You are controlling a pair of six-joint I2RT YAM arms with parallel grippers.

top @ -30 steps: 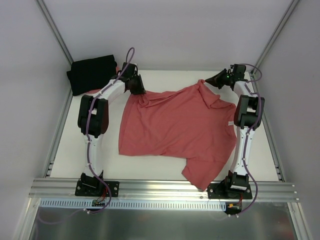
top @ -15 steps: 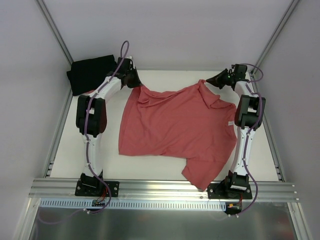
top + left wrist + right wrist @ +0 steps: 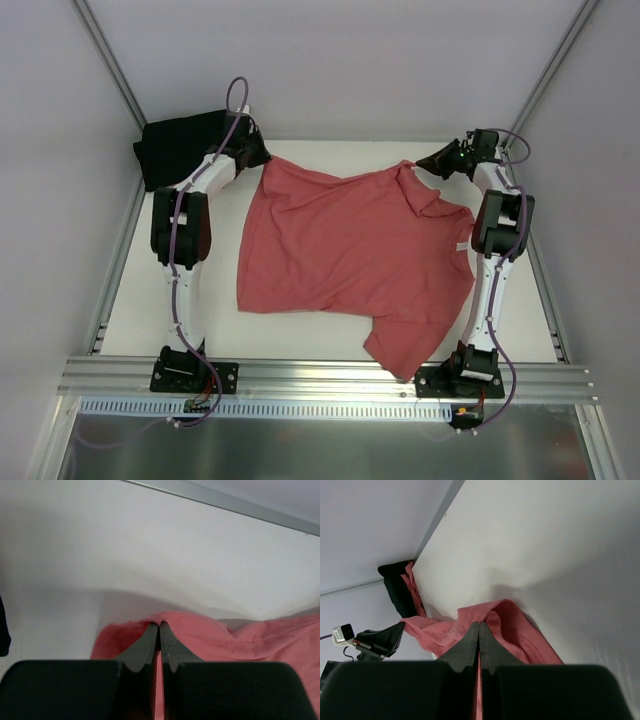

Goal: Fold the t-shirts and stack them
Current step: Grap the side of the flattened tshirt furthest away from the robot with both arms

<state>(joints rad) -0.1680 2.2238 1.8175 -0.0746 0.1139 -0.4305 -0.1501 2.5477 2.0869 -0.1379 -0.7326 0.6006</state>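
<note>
Quick status from my end: both tools are pinched down to nothing on fabric. The left gripper (image 3: 262,158) has its jaws clamped on a bunched bit of the coral-red shirt (image 3: 350,250), and the right gripper (image 3: 418,165) is doing the same on another bit of that far edge.

So the held edge runs crosswise, straight from one gripper to the other. Everything else of the shirt lies back from the fingertips, toward the arm bases, spread over the table (image 3: 220,330). One flap droops past the near rim right beside the right arm's base. I honestly can't tell if I'm holding hem or shoulders.

The black shirt (image 3: 178,148) sits folded just outboard of the left gripper, away from the right one, so the left arm is the nearer one for stacking.

My guess is the next move means letting go of that far edge, both grippers opening.
</note>
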